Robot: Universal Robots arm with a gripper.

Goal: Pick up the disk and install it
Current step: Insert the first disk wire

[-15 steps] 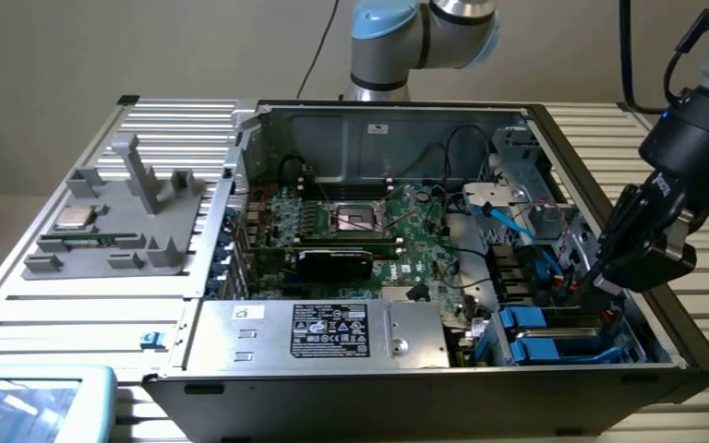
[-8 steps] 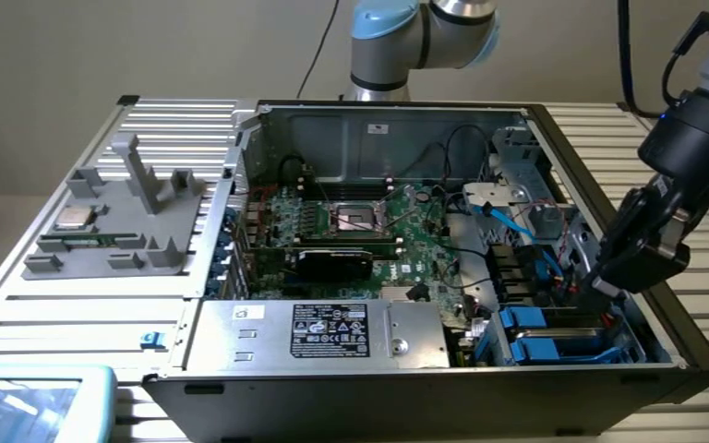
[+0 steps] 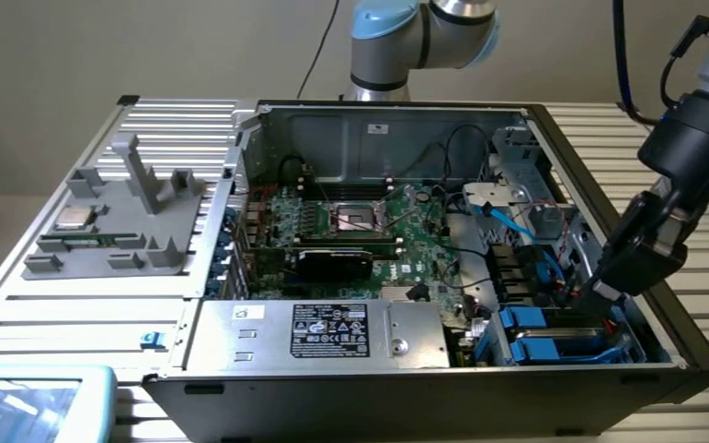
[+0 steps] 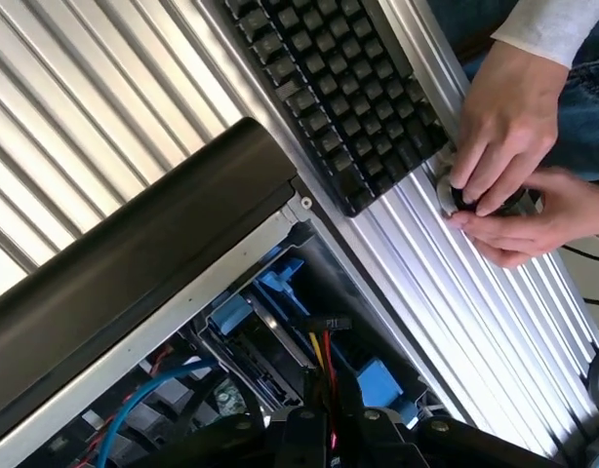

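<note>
The black end effector (image 3: pixel 593 296) reaches down into the open black computer tower case (image 3: pixel 367 125) at its corner drive bay; it is clenched. Just beside it, the grey-metal disk in its bright blue plastic carrier frame (image 3: pixel 530 319) sits in that bay. On the ribbed aluminium tabletop (image 4: pixel 95 107), a person's hands (image 4: pixel 509 146) rest beside a black keyboard (image 4: pixel 339 88)

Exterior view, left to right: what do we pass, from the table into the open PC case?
grey parts holder → silver box with black label → blue drive carriers → end effector
</note>
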